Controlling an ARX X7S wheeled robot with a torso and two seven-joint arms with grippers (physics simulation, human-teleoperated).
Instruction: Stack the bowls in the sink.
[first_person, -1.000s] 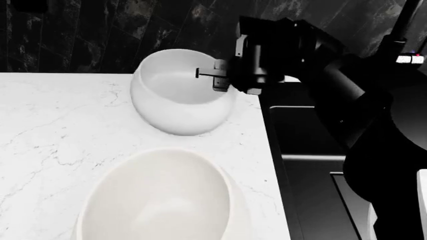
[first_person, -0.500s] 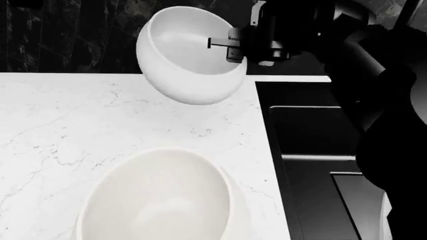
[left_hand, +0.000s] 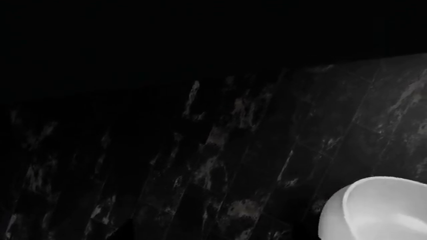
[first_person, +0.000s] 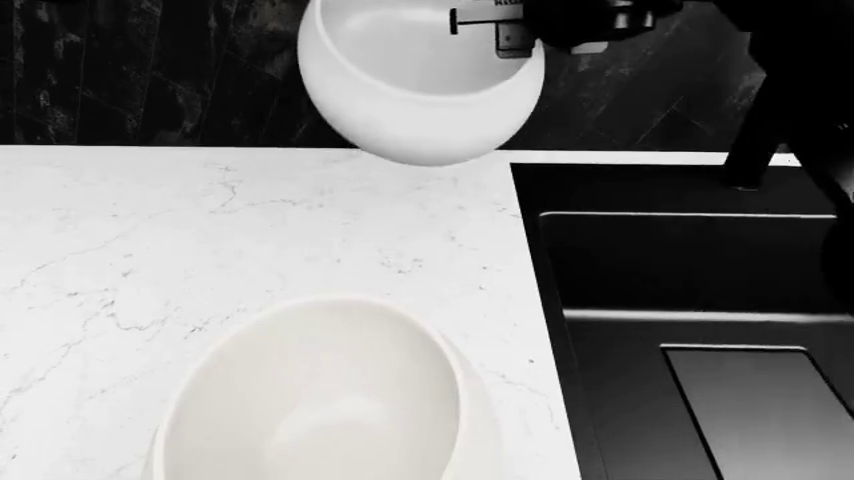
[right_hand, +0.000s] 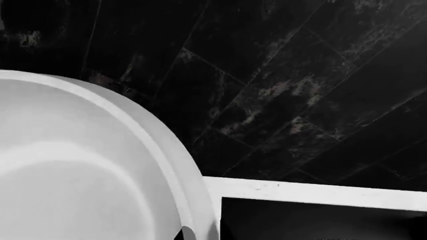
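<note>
Head view: right claw (first_person: 497, 28) at 12 o'clock, clamped on the right-side rim of the small white bowl (first_person: 420, 85), one finger inside, the rest of the claw cut off by the frame top. Bowl held clear above the worktop (first_person: 200, 230), mouth tipped toward the camera, belly hanging over the worktop's back edge against the dark marbled wall (first_person: 134, 70). Larger cream bowl (first_person: 320, 395) at 6 o'clock, resting on the worktop, tilted, well apart from the lifted one. Black sink (first_person: 681, 300) at 3 o'clock, just beside the worktop edge; faucet (first_person: 754, 150) standing at its rear, around 2 o'clock.

Right wrist view: small white bowl (right_hand: 93, 165) filling one side, rim close to the lens, a white worktop strip (right_hand: 313, 192) and dark wall (right_hand: 300, 75) behind.

Left wrist view: mostly dark wall (left_hand: 200, 150); small white bowl (left_hand: 380, 210) partly seen at the frame corner. Left claw not visible in any view; state cannot be told.
</note>
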